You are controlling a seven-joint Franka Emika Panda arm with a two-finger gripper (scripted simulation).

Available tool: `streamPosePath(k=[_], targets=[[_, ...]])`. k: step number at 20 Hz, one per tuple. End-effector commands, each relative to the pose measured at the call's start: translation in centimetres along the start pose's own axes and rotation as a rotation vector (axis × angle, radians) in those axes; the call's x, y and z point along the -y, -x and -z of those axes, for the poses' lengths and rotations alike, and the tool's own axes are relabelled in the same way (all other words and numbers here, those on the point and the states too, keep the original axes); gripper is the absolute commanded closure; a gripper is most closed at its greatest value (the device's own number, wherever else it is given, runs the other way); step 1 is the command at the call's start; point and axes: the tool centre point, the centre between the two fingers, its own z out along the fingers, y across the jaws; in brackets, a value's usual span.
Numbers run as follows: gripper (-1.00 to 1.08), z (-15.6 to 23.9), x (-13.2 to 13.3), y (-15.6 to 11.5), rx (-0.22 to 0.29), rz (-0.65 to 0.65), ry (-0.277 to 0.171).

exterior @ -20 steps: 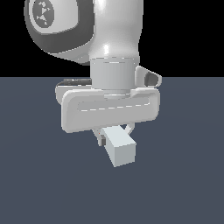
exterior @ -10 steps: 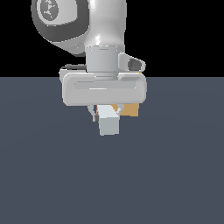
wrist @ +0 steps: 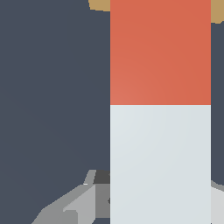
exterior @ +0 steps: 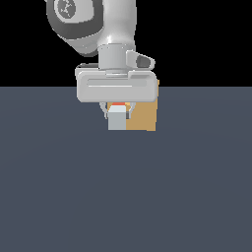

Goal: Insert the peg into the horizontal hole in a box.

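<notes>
Gripper (exterior: pixel 118 114): closed on the peg, fingers flanking the pale end; nothing else held.
Peg (exterior: pixel 117 119): carried level above the floor, pale grey-white end face turned toward the exterior camera, a sliver of red-orange showing just above it under the hand.
Peg in wrist view (wrist: pixel 160 109): pale part nearest the fingers, red-orange part running away from them toward the tan block.
Box (exterior: pixel 144 117): tan block behind the peg and offset to the exterior view's right; upper part hidden by the gripper body.
Box in wrist view (wrist: pixel 99 5): only tan slivers on either side of the red tip, at the picture's edge.
Hole: not visible in either view, covered by peg and hand.
Reason for grip: held at the pale end, probably so the red end leads into the hole with free length ahead of the fingers.
Reason for level carry: axis kept horizontal, apparently to match a horizontal hole.
Contact of tip and box: cannot tell; red end looks close to the tan face.
Change from half a second ago: hand and peg further from the camera, much more of the box showing at the exterior view's right.
Step judged: final approach and lining up, insertion not yet confirmed.
</notes>
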Motion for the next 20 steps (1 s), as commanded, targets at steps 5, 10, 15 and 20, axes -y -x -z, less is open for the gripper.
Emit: streamPosePath(k=[5, 10, 15, 20], targets=[[1.08, 1.4, -0.2, -2.6, 0.0, -0.072, 0.004], [1.08, 1.9, -0.4, -3.8, 0.0, -0.103, 0.003], [1.08, 2.1, -0.5, -4.2, 0.0, -0.115, 0.003], [1.08, 2.0, -0.6, -4.1, 0.0, -0.112, 0.003]])
